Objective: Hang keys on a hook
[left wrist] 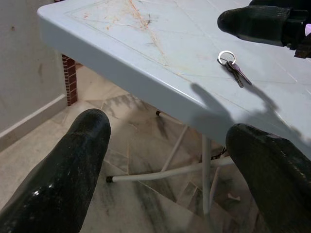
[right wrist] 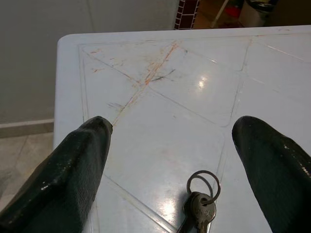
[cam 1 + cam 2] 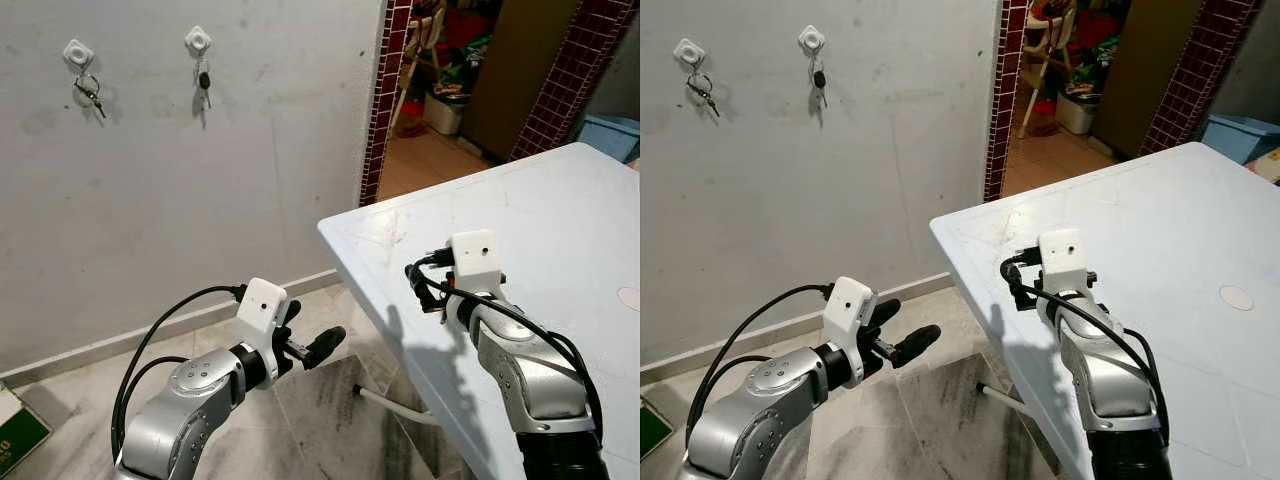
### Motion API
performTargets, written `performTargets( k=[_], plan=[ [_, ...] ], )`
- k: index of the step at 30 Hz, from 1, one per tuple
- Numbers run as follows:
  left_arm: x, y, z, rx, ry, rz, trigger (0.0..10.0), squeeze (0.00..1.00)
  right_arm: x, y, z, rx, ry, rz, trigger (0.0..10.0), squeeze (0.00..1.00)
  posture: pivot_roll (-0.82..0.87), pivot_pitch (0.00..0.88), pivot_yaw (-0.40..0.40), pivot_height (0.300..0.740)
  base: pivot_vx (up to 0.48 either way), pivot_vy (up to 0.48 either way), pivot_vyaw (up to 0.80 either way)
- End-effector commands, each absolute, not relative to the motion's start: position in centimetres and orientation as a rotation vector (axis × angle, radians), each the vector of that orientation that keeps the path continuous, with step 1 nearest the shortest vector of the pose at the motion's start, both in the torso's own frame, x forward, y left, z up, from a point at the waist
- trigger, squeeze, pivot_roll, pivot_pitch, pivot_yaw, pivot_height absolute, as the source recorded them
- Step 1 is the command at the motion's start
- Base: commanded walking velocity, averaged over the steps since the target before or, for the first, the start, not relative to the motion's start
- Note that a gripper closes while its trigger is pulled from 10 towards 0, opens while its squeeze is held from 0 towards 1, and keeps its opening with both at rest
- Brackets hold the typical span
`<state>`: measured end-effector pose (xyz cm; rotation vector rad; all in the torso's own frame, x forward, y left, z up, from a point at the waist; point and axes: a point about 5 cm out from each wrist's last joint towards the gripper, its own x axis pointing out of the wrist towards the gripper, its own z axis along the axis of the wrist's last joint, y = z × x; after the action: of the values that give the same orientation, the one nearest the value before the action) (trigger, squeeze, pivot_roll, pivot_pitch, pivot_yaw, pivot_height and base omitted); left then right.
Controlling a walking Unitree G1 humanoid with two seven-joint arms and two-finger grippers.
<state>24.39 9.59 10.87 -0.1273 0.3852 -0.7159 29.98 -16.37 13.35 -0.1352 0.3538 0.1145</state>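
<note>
Keys (image 2: pixel 199 204) on a split ring lie flat on the white tabletop (image 3: pixel 560 210), near the corner that points toward the wall, a little in from the edge facing the robot's left. The right gripper (image 2: pixel 175 160) hangs just above them, its two black fingers spread wide to either side of the ring and holding nothing; in the right wrist view the bunch lies between the fingertips, nearer the camera than their ends. The right arm (image 3: pixel 530 380) reaches up and forward over the tabletop from its near edge, forearm sloping upward, the white camera block on the wrist uppermost, black cables looping beside it. The left gripper (image 3: pixel 315 345) is held out over the marble floor (image 3: pixel 330 420), off the table's edge, with its fingers parted and bare; the left arm is bent at the elbow and points toward the table's corner, so that its wrist camera looks across at the keys and at one finger of the right gripper beyond them. On the grey wall (image 3: pixel 200 200) two white hooks are fixed side by side: the left hook (image 3: pixel 78 52) carries a ring of keys, the right hook (image 3: pixel 198 40) a dark key fob.
</note>
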Motion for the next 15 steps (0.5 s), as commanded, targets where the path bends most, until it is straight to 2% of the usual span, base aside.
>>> performTargets(
  k=[1, 7, 15],
  plan=[
    [24.1, 8.9, 11.3, -0.113, 0.367, -0.764, 10.0, 0.00, 29.8, -16.8, 12.3, -0.136, 0.409, 0.090, 10.0, 0.00, -0.03, 0.000, -0.008, 0.740, 0.000, 0.000, 0.00],
    [24.1, 8.4, 11.9, 0.007, 0.293, -0.826, 10.0, 0.00, 29.4, -18.1, 11.3, -0.088, 0.468, -0.028, 10.0, 0.00, -0.03, 0.000, -0.008, 0.740, 0.000, 0.000, 0.00],
    [24.0, 7.8, 12.1, 0.030, 0.281, -0.864, 10.0, 0.00, 29.1, -18.7, 10.5, -0.041, 0.513, -0.079, 10.0, 0.00, -0.03, 0.000, -0.004, 0.740, 0.000, 0.000, 0.00]
  ],
)
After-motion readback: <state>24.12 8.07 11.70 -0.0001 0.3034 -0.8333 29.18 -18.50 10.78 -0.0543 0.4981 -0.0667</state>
